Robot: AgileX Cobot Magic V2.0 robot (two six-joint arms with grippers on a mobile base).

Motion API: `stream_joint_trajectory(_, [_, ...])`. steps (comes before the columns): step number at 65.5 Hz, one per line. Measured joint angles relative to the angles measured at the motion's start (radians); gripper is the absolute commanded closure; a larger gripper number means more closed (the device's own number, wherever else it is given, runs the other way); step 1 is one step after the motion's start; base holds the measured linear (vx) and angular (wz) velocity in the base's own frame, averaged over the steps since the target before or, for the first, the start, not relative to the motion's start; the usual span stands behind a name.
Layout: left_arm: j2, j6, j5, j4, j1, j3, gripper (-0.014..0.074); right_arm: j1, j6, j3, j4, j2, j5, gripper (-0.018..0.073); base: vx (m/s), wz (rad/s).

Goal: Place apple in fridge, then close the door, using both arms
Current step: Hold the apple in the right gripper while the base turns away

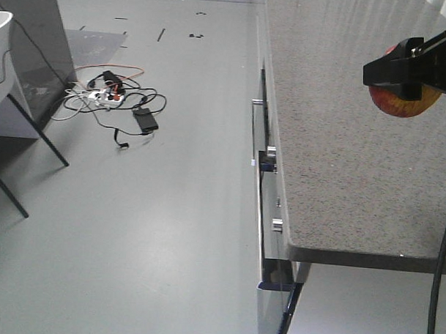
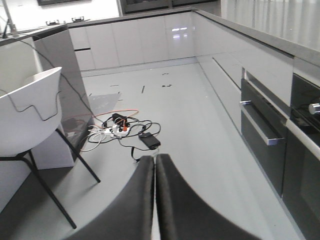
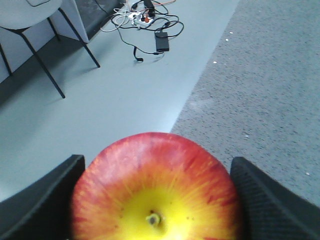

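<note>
My right gripper (image 3: pixel 156 200) is shut on the apple (image 3: pixel 155 185), red with a yellow patch around its stem dimple, its black fingers (image 3: pixel 45 200) pressing both sides. In the front view the right gripper (image 1: pixel 413 71) holds the apple (image 1: pixel 401 103) above the speckled grey countertop (image 1: pixel 334 141) at the right edge. My left gripper (image 2: pixel 155 165) is shut and empty, its two black fingers (image 2: pixel 135 200) touching, held above the grey floor. The fridge and its door are out of view.
A tangle of cables with a power strip and black adapter (image 1: pixel 115 101) lies on the floor. A white chair with black legs (image 2: pixel 30 125) stands at the left. Cabinet fronts with handles and an oven (image 2: pixel 265 130) run along the right under the countertop.
</note>
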Motion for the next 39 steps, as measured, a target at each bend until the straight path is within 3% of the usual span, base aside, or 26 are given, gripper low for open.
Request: stream_joint_trajectory(39, [0.0, 0.0, 0.0, 0.0, 0.0, 0.0, 0.0604, 0.0, 0.0, 0.0, -0.001, 0.0, 0.0, 0.0426, -0.05, 0.39])
